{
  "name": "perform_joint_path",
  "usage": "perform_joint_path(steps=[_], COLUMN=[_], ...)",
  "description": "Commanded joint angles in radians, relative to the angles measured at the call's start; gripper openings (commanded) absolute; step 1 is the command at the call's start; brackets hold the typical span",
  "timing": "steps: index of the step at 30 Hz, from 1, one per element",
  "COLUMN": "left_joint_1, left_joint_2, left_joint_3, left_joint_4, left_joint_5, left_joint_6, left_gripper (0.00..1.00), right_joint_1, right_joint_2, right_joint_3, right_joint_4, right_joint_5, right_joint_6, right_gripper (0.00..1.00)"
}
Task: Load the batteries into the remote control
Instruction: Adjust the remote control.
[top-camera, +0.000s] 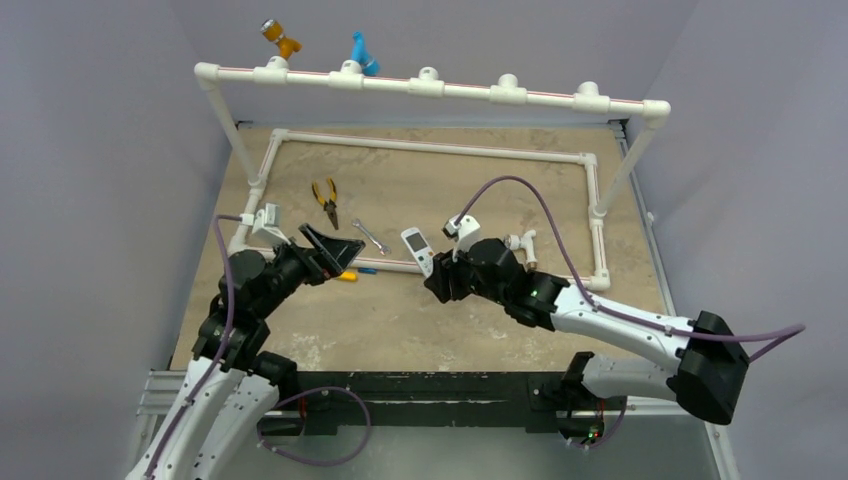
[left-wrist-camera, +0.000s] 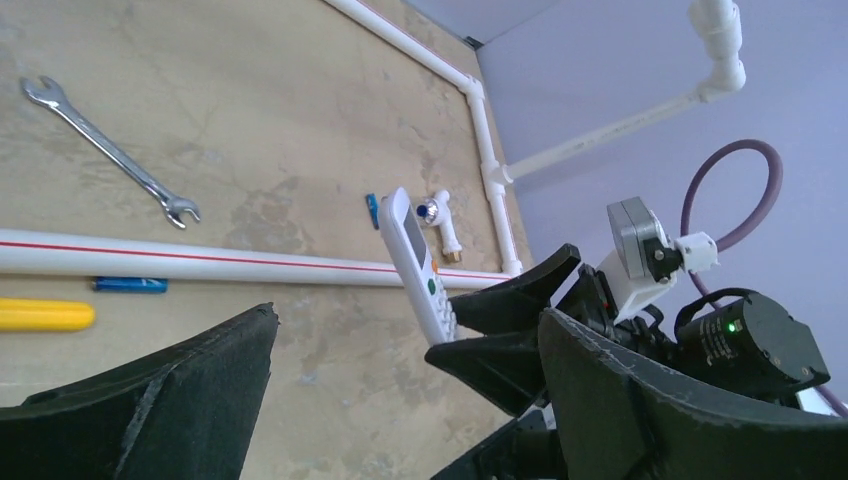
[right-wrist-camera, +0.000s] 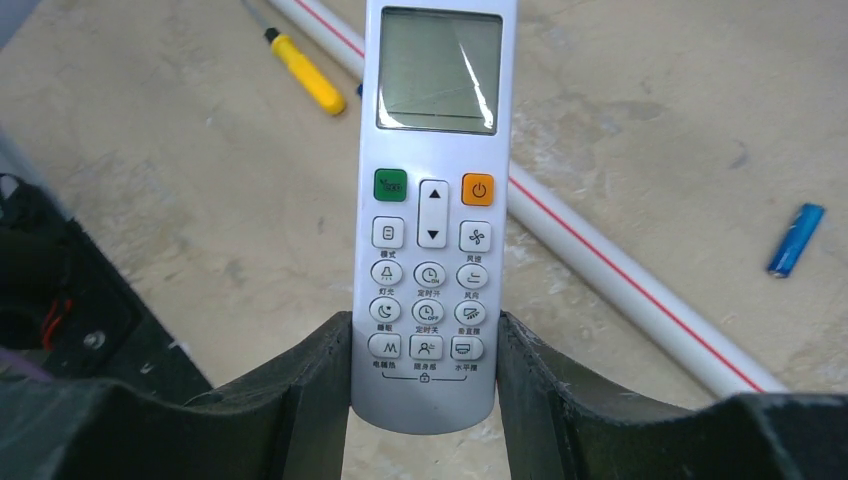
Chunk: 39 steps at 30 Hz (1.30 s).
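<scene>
Well, the right gripper (right-wrist-camera: 424, 335) pinches the remote control (right-wrist-camera: 432, 150) by its button end only, with the display jutting out ahead of the fingers, so a push out there could lever it loose. The left gripper (top-camera: 335, 250) is spread wide and holds nothing. One battery (left-wrist-camera: 130, 285) lies ahead of it, wedged between the white pipe (left-wrist-camera: 200, 262) and the yellow screwdriver (left-wrist-camera: 45, 315). Broad fingers might roll it off or snag the screwdriver. The second battery (right-wrist-camera: 796, 240) lies beyond the pipe, right of the right gripper.
</scene>
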Motion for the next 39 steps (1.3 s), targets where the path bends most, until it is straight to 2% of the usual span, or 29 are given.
perform_joint_path(steps=[1, 7, 17, 25, 28, 32, 34, 39], left_joint_1=[-0.019, -0.066, -0.185, -0.191, -0.194, -0.201, -0.204, -0.21], left_joint_2=[0.054, 0.119, 0.245, 0.236, 0.239, 0.237, 0.234, 0.23], left_joint_3=[-0.025, -0.03, -0.021, -0.032, -0.042, -0.061, -0.067, -0.075], left_joint_4=[0.216, 0.246, 0.197, 0.166, 0.174, 0.206, 0.211, 0.216], left_joint_5=[0.104, 0.113, 0.036, 0.004, 0.007, 0.022, 0.024, 0.022], left_joint_6=[-0.13, -0.138, -0.142, -0.14, -0.146, -0.161, -0.165, -0.169], left_gripper=[1.0, 0.99, 0.86, 0.81, 0.73, 0.54, 0.47, 0.46], right_joint_1=[0.047, 0.089, 0.2, 0.279, 0.299, 0.31, 0.313, 0.314], right_joint_2=[-0.086, -0.111, -0.045, -0.018, -0.01, -0.004, -0.007, -0.01], right_joint_3=[-0.04, -0.043, 0.048, 0.085, 0.093, 0.094, 0.092, 0.103], right_joint_4=[0.047, 0.08, 0.083, 0.07, 0.076, 0.083, 0.09, 0.116], right_joint_5=[-0.034, -0.057, 0.002, 0.07, 0.081, 0.122, 0.16, 0.208], right_joint_6=[0.109, 0.148, 0.127, 0.114, 0.106, 0.104, 0.105, 0.091], right_gripper=[0.14, 0.14, 0.14, 0.13, 0.13, 0.13, 0.13, 0.13])
